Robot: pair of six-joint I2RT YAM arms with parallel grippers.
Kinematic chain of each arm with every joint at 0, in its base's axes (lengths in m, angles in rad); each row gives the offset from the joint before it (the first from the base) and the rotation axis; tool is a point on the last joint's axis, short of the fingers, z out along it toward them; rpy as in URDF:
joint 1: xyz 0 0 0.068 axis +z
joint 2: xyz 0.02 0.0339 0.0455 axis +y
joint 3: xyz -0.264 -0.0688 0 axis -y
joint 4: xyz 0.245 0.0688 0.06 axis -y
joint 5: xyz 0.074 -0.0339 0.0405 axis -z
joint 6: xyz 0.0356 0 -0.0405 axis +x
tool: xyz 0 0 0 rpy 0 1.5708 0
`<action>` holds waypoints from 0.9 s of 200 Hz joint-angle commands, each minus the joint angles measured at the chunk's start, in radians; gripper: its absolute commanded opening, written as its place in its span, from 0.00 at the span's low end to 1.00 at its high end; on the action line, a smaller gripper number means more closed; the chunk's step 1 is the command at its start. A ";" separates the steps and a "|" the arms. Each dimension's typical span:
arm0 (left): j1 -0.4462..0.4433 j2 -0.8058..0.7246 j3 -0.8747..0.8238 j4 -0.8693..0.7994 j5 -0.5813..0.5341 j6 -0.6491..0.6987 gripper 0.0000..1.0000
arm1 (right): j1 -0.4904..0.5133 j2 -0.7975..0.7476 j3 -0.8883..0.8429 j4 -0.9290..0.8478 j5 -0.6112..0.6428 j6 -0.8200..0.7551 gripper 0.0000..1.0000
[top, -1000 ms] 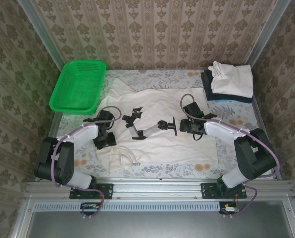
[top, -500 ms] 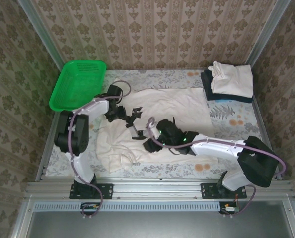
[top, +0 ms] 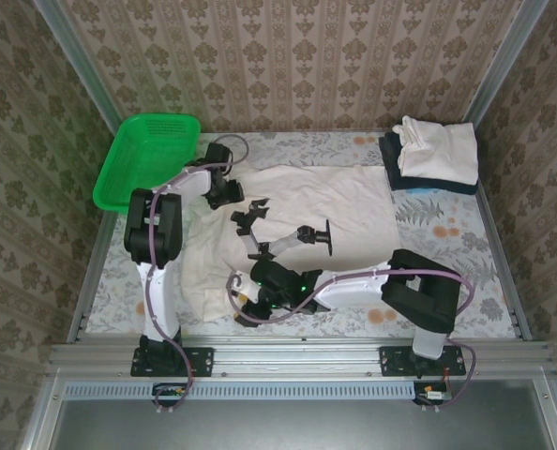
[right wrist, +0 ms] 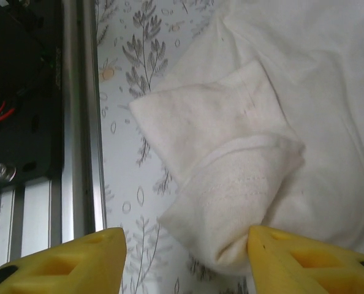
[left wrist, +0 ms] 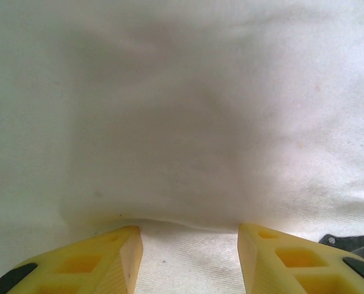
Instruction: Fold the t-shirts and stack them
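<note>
The top camera is looking down over the whole table [top: 447, 234] from its near edge. Both wrist cameras are pressing close on the same spread shirt [top: 325, 202].

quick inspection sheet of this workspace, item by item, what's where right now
surface: floral-print table, mostly under cloth
job's things: cream t-shirt spread in the middle, its sleeve bunched; folded cream shirt on navy one, far right
clutter: green basket far left; black jointed arm on the spread shirt is just a print
grippers: left gripper open over the shirt; right gripper open at the sleeve
cables: purple cable along each arm
surroundings: patterned walls, metal rail
</note>
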State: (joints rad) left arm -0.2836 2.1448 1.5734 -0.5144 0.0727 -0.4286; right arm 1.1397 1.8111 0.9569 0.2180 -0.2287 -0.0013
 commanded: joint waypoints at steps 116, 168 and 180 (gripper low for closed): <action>0.036 0.095 0.086 -0.028 0.071 0.058 0.47 | 0.019 0.046 0.088 -0.144 -0.136 -0.100 0.01; 0.038 0.090 0.089 -0.024 0.083 0.072 0.47 | 0.018 -0.149 -0.036 -0.239 -0.133 -0.112 0.18; 0.040 0.096 0.094 -0.030 0.079 0.074 0.47 | 0.017 -0.180 -0.048 -0.264 -0.137 -0.114 0.24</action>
State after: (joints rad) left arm -0.2543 2.1929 1.6474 -0.5213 0.1509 -0.3847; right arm 1.1500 1.7161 0.9360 0.0376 -0.3161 -0.1043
